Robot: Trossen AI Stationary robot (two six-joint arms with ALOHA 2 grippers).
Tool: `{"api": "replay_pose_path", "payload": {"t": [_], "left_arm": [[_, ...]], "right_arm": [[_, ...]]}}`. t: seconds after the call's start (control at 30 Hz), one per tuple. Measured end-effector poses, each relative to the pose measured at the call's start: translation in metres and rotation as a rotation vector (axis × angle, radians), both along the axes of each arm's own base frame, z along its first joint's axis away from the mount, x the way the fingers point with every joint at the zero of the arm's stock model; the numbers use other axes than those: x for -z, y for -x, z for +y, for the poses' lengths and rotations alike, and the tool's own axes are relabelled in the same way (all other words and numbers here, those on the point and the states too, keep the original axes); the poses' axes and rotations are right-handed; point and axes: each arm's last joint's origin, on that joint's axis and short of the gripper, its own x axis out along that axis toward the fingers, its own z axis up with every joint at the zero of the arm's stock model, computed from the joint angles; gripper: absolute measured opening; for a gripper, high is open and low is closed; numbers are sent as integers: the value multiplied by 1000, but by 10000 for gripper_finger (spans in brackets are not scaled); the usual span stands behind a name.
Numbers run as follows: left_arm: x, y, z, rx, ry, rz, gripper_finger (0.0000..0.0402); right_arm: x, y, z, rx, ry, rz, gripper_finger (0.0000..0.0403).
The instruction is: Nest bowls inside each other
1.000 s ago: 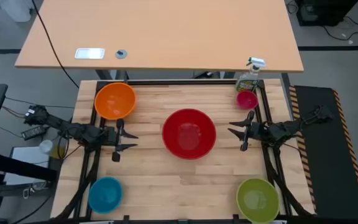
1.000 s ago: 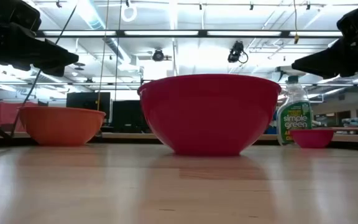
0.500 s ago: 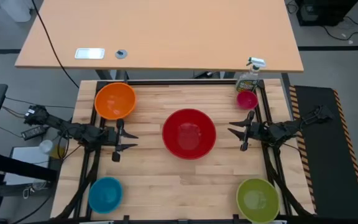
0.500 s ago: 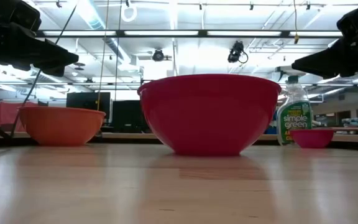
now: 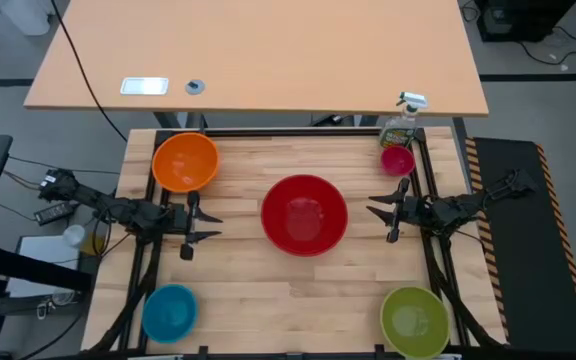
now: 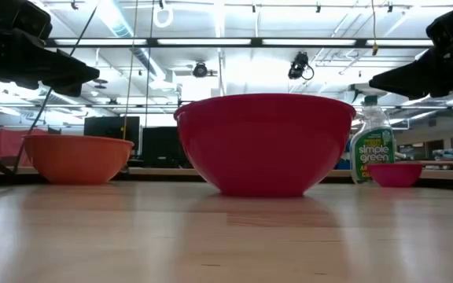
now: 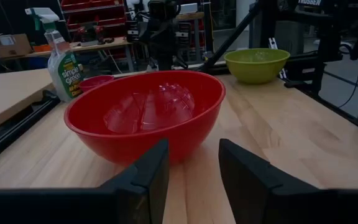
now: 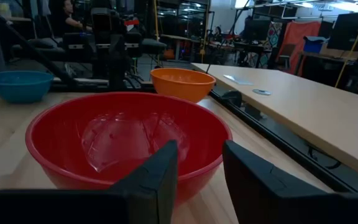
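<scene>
Five bowls rest on their bases, apart on the wooden table: red (image 5: 304, 214) in the middle, orange (image 5: 185, 162) far left, blue (image 5: 170, 311) near left, lime green (image 5: 414, 321) near right, small magenta (image 5: 397, 160) far right. My left gripper (image 5: 211, 227) hovers left of the red bowl (image 7: 145, 112), open, fingers level and pointing at it. My right gripper (image 5: 376, 216) hovers right of the red bowl (image 8: 129, 140), open, also pointing at it. Neither touches anything.
A clear spray bottle (image 5: 402, 122) with a white trigger stands at the far right corner beside the magenta bowl. Dark rails (image 5: 428, 170) run along the table's sides. Bare wood lies between the bowls (image 5: 288, 290). A larger desk (image 5: 268, 50) stands beyond the far edge.
</scene>
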Motion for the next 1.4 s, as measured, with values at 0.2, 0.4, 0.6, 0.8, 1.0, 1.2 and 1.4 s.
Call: {"api": "replay_pose_path", "payload": {"t": [0.2,0.4,0.6,0.8,1.0,1.2,1.4], "left_arm": [[0,0,0,0,0,0,142],[0,0,0,0,0,0,142],[0,0,0,-2,28,-1,142],[-3,0,0,-13,208,-26,142],[-11,0,0,-10,235,-106,142],[-12,0,0,-9,344,-113,142],[-24,1,1,3,302,-227,142]], "right_arm": [[0,0,0,0,0,0,136],[0,0,0,0,0,0,136],[0,0,0,0,0,-1,136],[0,0,0,0,0,0,136],[0,0,0,0,4,-2,136],[-18,1,-1,30,-5,-162,136],[-45,10,-4,15,-259,-506,136]]}}
